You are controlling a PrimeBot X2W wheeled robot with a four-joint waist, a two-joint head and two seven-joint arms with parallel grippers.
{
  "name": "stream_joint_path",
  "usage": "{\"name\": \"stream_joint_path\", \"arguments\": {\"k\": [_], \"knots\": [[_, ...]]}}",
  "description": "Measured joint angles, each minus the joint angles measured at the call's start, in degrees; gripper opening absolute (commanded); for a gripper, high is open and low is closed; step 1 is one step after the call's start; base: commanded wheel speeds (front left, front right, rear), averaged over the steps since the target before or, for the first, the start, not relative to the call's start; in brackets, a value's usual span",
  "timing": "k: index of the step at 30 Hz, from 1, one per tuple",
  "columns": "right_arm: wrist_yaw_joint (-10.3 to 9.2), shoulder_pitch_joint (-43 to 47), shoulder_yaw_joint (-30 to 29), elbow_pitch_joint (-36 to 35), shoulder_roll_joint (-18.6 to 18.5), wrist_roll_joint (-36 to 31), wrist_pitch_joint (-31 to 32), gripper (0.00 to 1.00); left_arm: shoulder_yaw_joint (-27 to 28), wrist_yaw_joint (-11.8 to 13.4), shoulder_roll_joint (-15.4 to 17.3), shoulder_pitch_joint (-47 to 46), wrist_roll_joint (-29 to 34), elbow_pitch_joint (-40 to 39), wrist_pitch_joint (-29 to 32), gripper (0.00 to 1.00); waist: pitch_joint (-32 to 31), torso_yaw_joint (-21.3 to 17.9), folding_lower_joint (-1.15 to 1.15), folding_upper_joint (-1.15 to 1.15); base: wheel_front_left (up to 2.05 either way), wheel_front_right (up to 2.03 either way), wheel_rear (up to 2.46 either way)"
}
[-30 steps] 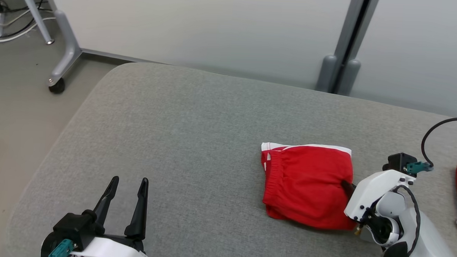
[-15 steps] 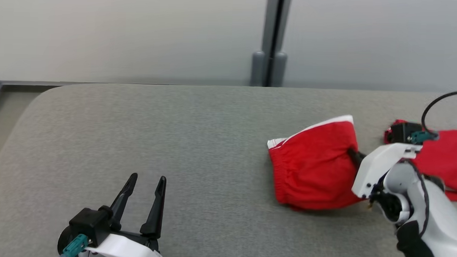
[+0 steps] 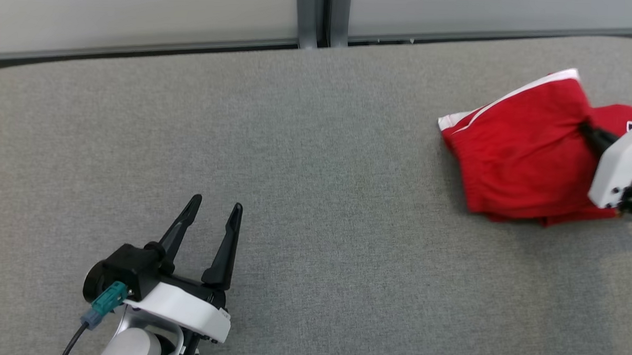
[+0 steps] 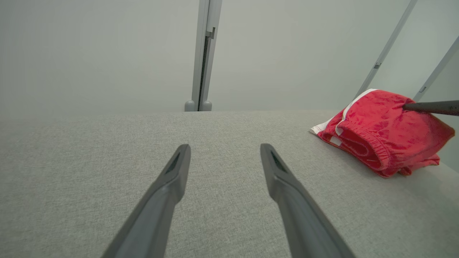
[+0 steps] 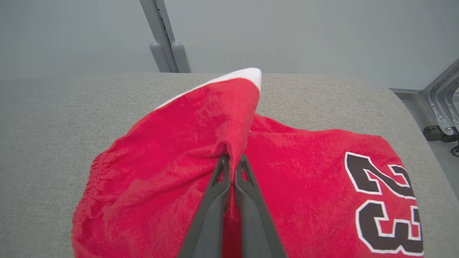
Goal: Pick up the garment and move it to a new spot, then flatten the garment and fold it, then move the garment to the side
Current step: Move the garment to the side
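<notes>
Pinching red shorts (image 5: pixel 168 150), right fingers (image 5: pixel 214 200)

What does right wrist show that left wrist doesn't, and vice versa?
Right wrist adds: a red jersey numbered 23, lying against the shorts, and a caster past the table's edge. Left wrist adds: the left end effector, open, over bare table. Both: the red shorts with white trim, the right end effector shut on a fold of them, the grey table, and the post behind it.
</notes>
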Motion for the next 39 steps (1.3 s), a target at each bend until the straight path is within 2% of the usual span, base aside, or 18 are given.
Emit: {"name": "stream_joint_path", "arguments": {"k": [6,8,9,10,12,16,20,25,26,31,32,34,39], "knots": [[0.01,-2.79,-1.33,4.55,-5.54,-3.36,-0.54,0.0,-0.23,-0.2,0.41,-1.67,0.29,0.34,0.19,1.0,3.97,-0.51,0.0,0.0,0.0,0.0,0.0],[0.01,-3.33,-2.4,7.19,-5.9,-4.99,-0.12,0.0,-0.31,-0.23,0.43,-1.8,0.29,0.63,0.18,1.0,4.4,-0.53,0.0,0.0,0.0,0.0,0.0],[0.01,-3.45,-2.79,8.23,-5.66,-5.58,-0.07,0.04,-0.35,-0.26,0.45,-1.8,0.29,0.86,0.16,1.0,4.37,-0.5,0.0,0.0,0.0,0.0,0.0],[0.01,-3.55,-3.33,9.43,-5.12,-6.1,-0.64,0.26,-0.43,-0.27,0.42,-1.83,0.27,1.11,0.15,1.0,4.23,-0.45,0.0,0.0,0.0,0.0,0.0],[0.01,-3.65,-4.15,12.02,-4.0,-7.78,-2.05,1.0,-0.65,-0.43,0.23,-1.9,0.24,1.7,-0.07,1.0,3.72,-0.28,0.0,0.0,0.0,0.0,0.0],[0.01,-4.2,-7.44,17.4,-3.38,-13.5,-8.98,1.0,-0.83,-0.47,-0.34,-2.02,0.12,2.48,-0.58,1.0,2.21,0.34,0.0,0.0,0.0,0.0,0.0],[0.01,-4.92,-14.4,22.02,-3.31,-20.45,-18.46,1.0,-0.19,-0.33,-0.35,-1.74,-0.54,3.25,-1.23,1.0,-0.06,1.13,0.0,0.0,0.0,0.0,0.0],[0.01,-2.38,-20.69,22.01,1.99,-23.74,-28.42,1.0,1.51,0.6,0.14,0.42,-1.27,3.46,-2.21,1.0,-4.1,2.42,0.0,0.0,0.0,0.0,0.0],[0.02,0.13,-22.3,19.75,3.94,-24.81,-29.95,1.0,2.5,1.15,0.7,1.33,-1.76,2.92,-2.46,1.0,-5.96,2.98,0.0,0.0,0.0,0.0,0.0],[-0.02,5.9,-24.34,10.28,8.36,-26.3,-30.75,1.0,5.06,2.96,1.83,3.89,-2.43,0.64,-2.64,1.0,-9.65,3.85,0.0,0.0,0.0,0.0,0.0],[0.0,10.5,-24.26,3.36,11.12,-26.21,-30.82,1.0,6.22,3.53,2.47,5.43,-3.41,-0.59,-2.61,1.0,-11.36,4.21,0.0,0.0,0.0,0.0,0.0],[0.01,15.31,-23.71,-3.24,13.21,-25.49,-30.84,1.0,6.83,3.96,2.87,6.93,-3.87,-1.86,-2.56,1.0,-12.84,4.54,0.0,0.0,0.0,0.0,0.0],[0.01,27.05,-19.62,-17.84,14.49,-22.06,-30.88,1.0,7.66,4.99,3.37,10.04,-4.56,-4.01,-2.53,1.0,-15.34,4.87,0.0,0.0,0.0,0.0,0.0]]}}
